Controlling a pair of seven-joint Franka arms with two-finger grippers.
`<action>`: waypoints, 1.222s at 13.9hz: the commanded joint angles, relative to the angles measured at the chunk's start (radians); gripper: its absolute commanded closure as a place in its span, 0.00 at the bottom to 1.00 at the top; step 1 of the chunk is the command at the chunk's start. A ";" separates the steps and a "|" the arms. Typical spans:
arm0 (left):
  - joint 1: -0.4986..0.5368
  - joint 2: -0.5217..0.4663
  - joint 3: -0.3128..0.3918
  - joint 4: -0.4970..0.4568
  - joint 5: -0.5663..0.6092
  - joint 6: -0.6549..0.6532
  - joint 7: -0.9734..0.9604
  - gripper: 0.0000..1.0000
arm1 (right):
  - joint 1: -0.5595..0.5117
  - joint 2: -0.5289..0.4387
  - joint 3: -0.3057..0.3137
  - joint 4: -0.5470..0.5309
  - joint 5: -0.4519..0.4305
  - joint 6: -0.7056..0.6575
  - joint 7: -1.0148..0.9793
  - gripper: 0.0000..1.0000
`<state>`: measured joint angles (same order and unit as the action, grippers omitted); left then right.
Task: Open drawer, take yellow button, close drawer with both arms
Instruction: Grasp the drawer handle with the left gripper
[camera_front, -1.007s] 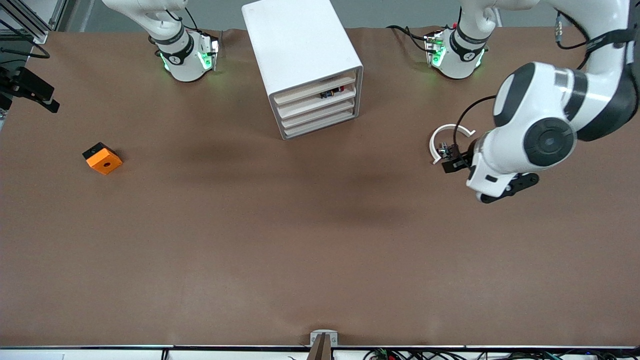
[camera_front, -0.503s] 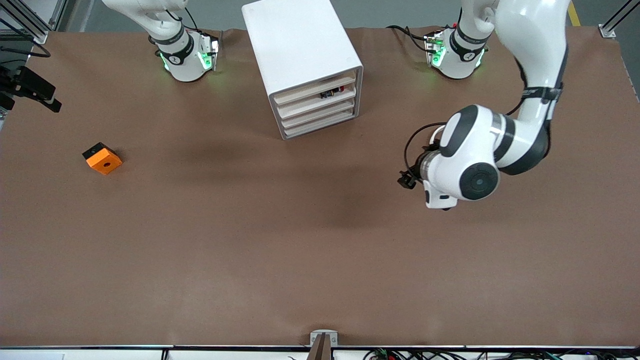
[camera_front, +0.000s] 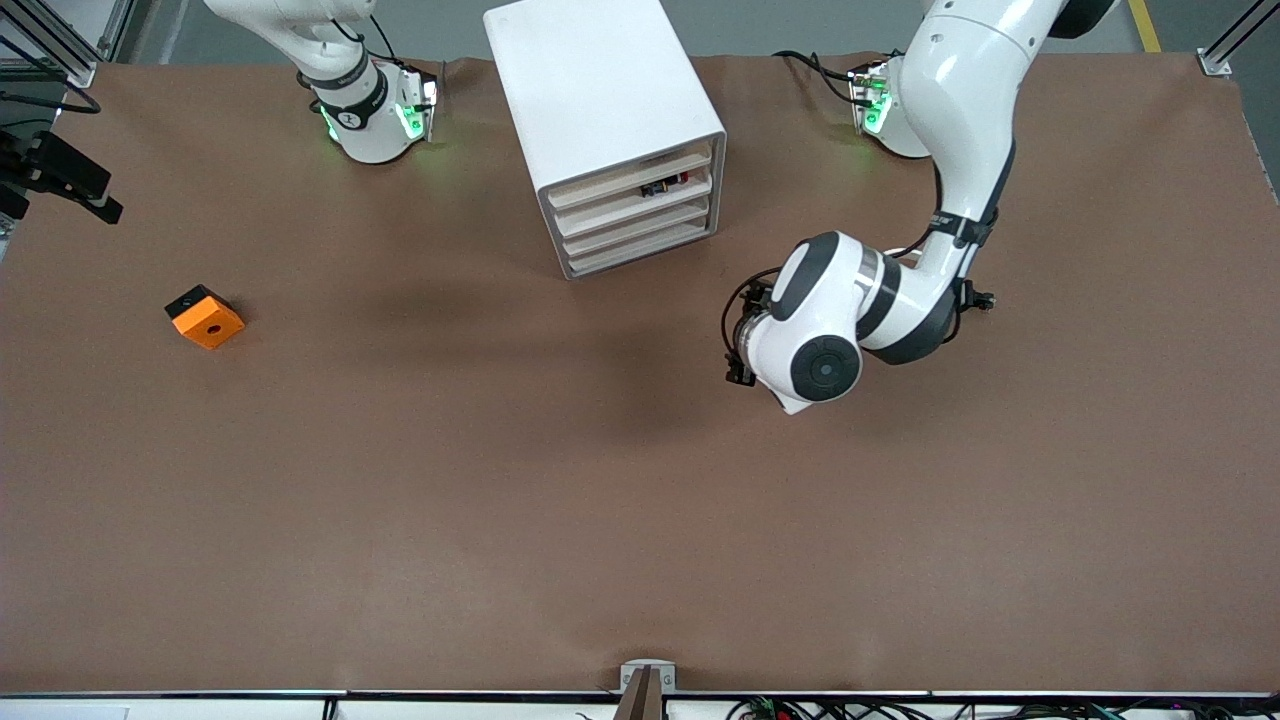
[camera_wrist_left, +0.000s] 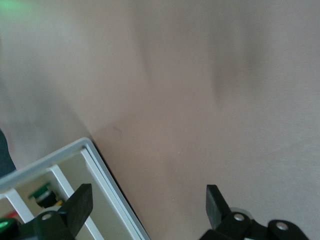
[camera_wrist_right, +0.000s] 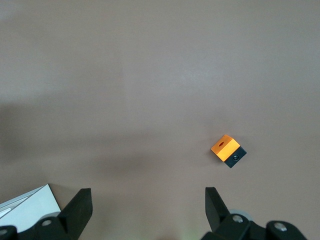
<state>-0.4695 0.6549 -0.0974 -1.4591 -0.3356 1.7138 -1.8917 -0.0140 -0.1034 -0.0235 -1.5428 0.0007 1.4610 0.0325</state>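
— What takes up the most room?

— The brown worktop (camera_front: 520, 520), with two white arms based along its far edge, each base lit green. The left arm (camera_front: 900, 290) bends low over the worktop; the right arm (camera_front: 330, 60) waits, reaching up out of the front view.

— And between the bases?

— One white cabinet (camera_front: 590, 90) with four drawers stacked in its front, none pulled out. In the gap above the second drawer (camera_front: 625, 205) from the top lie a few small parts, among them a tiny yellow-orange and black thing that looks like the button (camera_front: 655, 188).

— The grippers?

— The left gripper (camera_wrist_left: 147, 195) hangs over bare worktop just beside the cabinet's front corner, its fingers spread apart and holding nothing. The right gripper (camera_wrist_right: 147, 195) hangs high over the worktop, fingers also apart and empty.

— Anything else about?

— One orange block (camera_front: 205, 317) with a centre hole and black base lies toward the right arm's end, well apart from the cabinet. A small metal bracket (camera_front: 647, 678) sits at the near edge.
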 joint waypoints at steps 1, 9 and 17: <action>-0.006 0.015 0.005 0.031 -0.100 -0.008 -0.201 0.00 | -0.001 -0.024 -0.001 -0.014 0.012 -0.007 0.009 0.00; -0.024 0.023 -0.019 0.019 -0.317 -0.212 -0.492 0.00 | -0.001 -0.024 -0.001 -0.014 0.008 -0.008 0.009 0.00; -0.086 0.045 -0.036 0.026 -0.400 -0.210 -0.356 0.00 | 0.000 -0.024 0.001 -0.014 -0.034 0.002 0.007 0.00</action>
<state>-0.5605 0.6914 -0.1207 -1.4500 -0.6878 1.5144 -2.2865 -0.0141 -0.1037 -0.0238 -1.5427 -0.0099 1.4594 0.0325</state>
